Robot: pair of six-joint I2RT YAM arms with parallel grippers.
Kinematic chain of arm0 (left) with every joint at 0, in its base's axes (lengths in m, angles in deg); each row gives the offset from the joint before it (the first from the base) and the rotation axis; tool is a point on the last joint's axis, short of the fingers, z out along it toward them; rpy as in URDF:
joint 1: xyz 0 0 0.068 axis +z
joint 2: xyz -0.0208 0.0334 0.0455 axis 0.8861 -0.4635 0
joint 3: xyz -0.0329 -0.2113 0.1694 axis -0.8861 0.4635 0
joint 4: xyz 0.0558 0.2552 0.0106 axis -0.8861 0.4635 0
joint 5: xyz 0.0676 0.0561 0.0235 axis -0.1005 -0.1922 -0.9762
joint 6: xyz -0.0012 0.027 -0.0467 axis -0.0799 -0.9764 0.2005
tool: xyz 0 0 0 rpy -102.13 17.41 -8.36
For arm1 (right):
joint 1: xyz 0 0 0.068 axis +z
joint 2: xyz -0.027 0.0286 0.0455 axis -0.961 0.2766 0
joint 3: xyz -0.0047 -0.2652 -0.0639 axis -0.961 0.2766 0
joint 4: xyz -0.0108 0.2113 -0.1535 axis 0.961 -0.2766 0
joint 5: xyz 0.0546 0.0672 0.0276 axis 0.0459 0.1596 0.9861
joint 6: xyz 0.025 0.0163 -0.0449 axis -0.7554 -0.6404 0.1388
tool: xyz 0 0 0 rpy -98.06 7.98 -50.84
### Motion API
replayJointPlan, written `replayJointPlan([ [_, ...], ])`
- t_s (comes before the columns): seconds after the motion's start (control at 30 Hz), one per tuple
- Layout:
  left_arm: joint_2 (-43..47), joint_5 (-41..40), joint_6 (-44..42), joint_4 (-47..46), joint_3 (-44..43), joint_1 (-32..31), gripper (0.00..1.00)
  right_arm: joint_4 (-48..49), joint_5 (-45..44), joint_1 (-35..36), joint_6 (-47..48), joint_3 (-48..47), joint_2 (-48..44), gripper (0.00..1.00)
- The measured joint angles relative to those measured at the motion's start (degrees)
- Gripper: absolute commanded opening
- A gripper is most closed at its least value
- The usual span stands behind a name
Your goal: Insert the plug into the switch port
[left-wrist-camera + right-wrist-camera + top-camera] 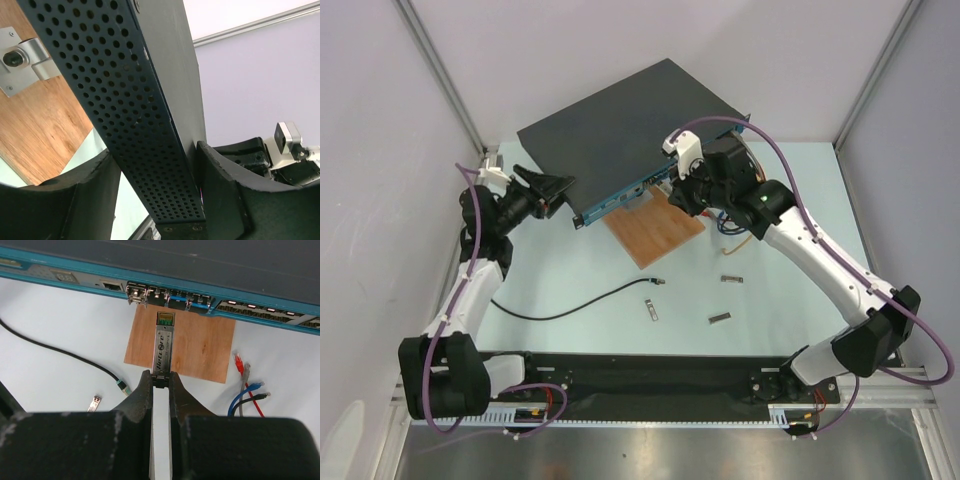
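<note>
Dark-grey flat metal box (620,120) is held at an angle well above a pale table (780,200), its narrow blue face (617,201) turned toward the two arms. Along that face runs a row of small rectangular switch ports (156,292); two of them show blue latches. Any labels beside them are too small to read. A thin rectangular wooden board (200,347) lies on the table just under the face. The right gripper (161,377) is clenched on the back end of a long silver metal module (162,347), whose green-and-gold tip points at the row of ports and stops just short of it. Dark lettering along the module seems to read "NetLore"; the finer print beneath is illegible. The small pale plug (123,388) lies free on the table near the board's near corner, to the left of the right gripper and well apart from both grippers, at the end of a long thin black cable (570,312). Three short silver metal sticks (650,310) lie scattered nearby. Red, blue, black and grey cable ends (247,387) rest to the right of the board. The left gripper (152,150) straddles the box's left corner, one finger on its top and one on its underside, with the perforated side wall between them; it grips the box.
</note>
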Motion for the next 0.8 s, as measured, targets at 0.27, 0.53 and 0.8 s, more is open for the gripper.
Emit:
replayJointPlan([
  [0.27, 0.0, 0.0, -0.1, 0.3, -0.1, -0.1, 0.0, 0.7, -1.1, 0.0, -2.6, -0.6, 1.1, 0.0],
  [0.53, 0.0, 0.0, -0.1, 0.7, -0.2, -0.1, 0.0, 1.4, -1.5, 0.0, -5.4, -1.1, 1.5, 0.0],
  [0.8, 0.0, -0.1, -0.2, 1.4, -0.5, -0.1, 0.0, 1.9, -3.8, 0.5, -6.9, -1.0, 1.7, 0.0],
])
